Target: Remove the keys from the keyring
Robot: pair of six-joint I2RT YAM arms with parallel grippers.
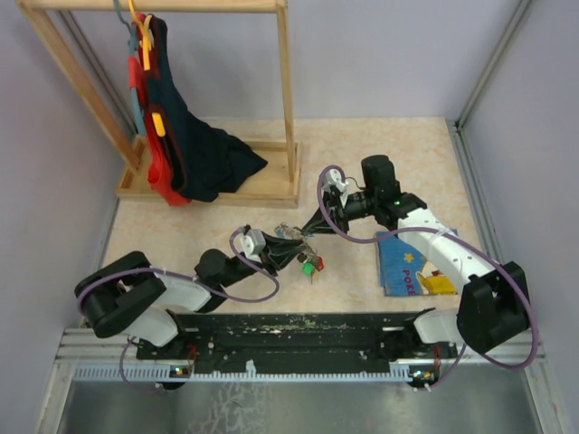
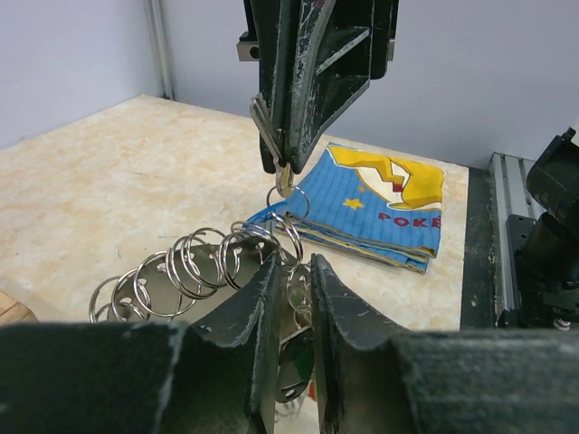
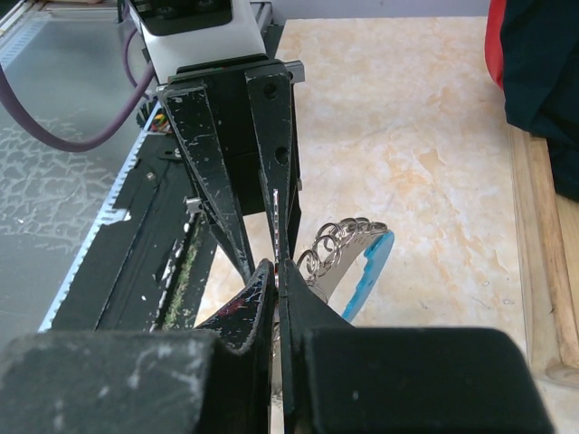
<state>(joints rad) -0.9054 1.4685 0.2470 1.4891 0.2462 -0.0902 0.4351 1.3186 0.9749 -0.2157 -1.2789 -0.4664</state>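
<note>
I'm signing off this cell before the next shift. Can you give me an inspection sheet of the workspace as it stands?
Surface: beige stone-look tabletop; no spills seen.
Job's things: keyring, a chain of linked rings, stretched between both hands; keys with green and red heads just below it.
Clutter: blue picture book lying flat on the right.
Grippers: right hand shut on the keyring's end; left hand has its fingers slightly apart around the rings, grip unclear.
Cables: purple cables looped along both arms, clear of the keys.
Surroundings: wooden rack with clothes hanging at the far left.
</note>
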